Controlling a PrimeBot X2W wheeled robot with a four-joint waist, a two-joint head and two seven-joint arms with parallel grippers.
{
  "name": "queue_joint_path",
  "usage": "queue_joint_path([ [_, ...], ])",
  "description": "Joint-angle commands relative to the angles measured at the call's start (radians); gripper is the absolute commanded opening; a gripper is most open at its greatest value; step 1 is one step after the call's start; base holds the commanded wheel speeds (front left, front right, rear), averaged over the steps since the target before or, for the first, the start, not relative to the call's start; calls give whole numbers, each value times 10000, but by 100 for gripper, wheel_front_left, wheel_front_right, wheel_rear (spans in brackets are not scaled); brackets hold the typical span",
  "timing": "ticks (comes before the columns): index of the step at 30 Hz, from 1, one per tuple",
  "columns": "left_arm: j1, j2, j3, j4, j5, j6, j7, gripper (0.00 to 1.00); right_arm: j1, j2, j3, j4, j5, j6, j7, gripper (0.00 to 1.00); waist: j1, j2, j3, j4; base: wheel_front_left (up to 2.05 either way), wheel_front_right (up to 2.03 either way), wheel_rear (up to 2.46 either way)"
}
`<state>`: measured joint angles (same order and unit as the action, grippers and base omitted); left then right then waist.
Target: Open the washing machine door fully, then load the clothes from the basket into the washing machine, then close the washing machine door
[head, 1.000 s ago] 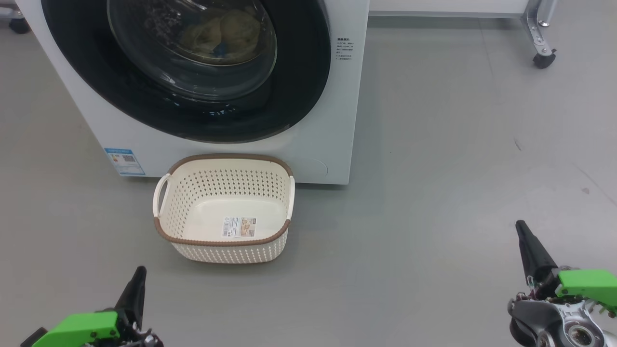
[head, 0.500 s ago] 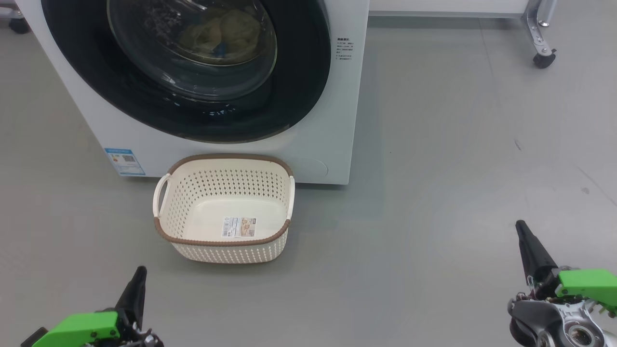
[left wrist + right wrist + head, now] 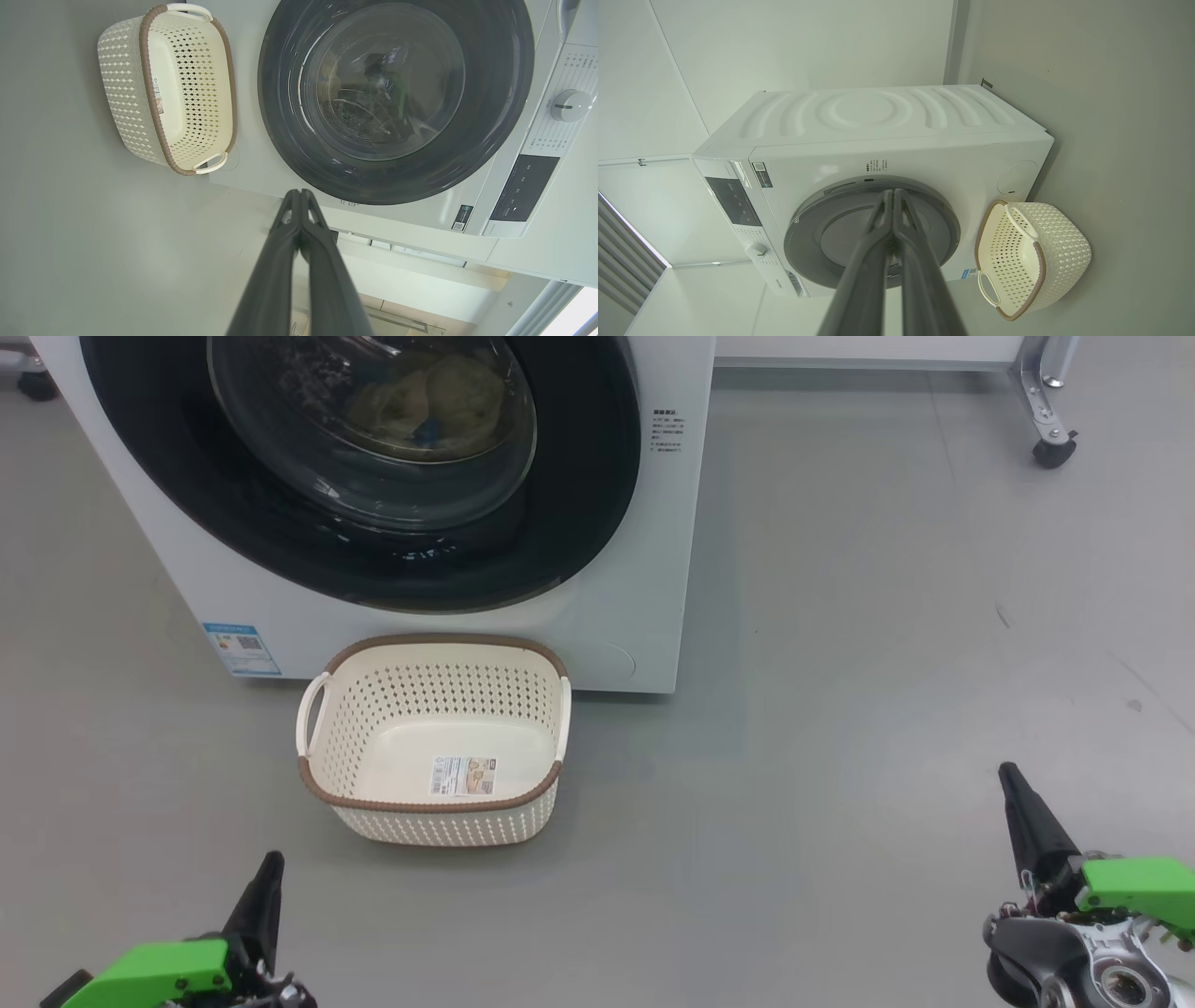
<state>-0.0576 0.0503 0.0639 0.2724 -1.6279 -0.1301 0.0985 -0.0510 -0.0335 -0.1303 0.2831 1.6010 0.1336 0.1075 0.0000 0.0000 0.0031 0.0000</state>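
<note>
Upper left: washing machine door (image 3: 579, 476) shut, clothes (image 3: 439, 401) behind its glass. Centre: basket (image 3: 439, 640) empty. Lower corners: left gripper (image 3: 272, 861) and right gripper (image 3: 1008, 775) pinched closed, holding nothing. Seemingly finished: confirm door seated fully, keep grippers clear of basket.

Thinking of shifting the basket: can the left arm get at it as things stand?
Probably yes: just floor lies between the left gripper and the basket, though the gripper is shut.
</note>
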Motion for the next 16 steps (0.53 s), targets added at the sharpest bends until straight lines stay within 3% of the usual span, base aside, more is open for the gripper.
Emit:
queue_joint_path([
  [1,-494,84,386,-276,100,-6,57,0,-570,-168,166,-384,77,-29,56,0,0,0,0,0,0,0,0],
  [16,-496,68,410,-276,119,-6,76,0,-570,-168,166,-384,77,-29,56,0,0,0,0,0,0,0,0],
])
